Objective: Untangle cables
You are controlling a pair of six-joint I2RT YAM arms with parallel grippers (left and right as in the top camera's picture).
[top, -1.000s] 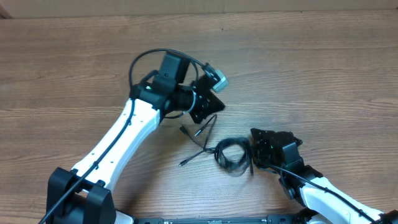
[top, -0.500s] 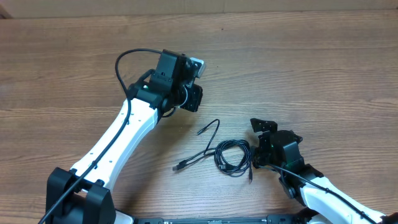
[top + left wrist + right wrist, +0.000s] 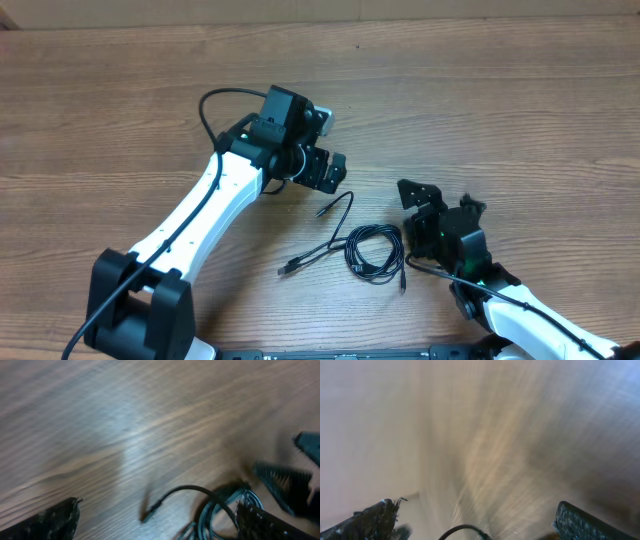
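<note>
The wooden table fills the overhead view, with its grain running side to side.

The left arm is white and reaches up from the near edge, slanting toward the middle. The right arm comes in low from the near right corner and shows less of its length.

The left gripper hangs over bare wood just up and left of the cables. Its jaws are spread wide and hold nothing. In the left wrist view its two dark fingers sit at the bottom corners, well apart, with table and some of the cables between them.

The right gripper stands just right of the cables. It is also parted and empty, and its tips point up and left.

The right wrist view is heavily smeared. Its fingers stand far apart at the lower edge, and the thin dark arc between them at the bottom is probably a bit of cord.

The cables lie flat on the table between the two grippers.
- The coil is a small round bundle of black loops, close to the right gripper.
- The loose cord runs from a plug at the lower left up past the coil's left side. It then hooks over, and its other plug ends below the left gripper.

In the left wrist view that hooked end curves down to its plug, and the coil is beside it.
</note>
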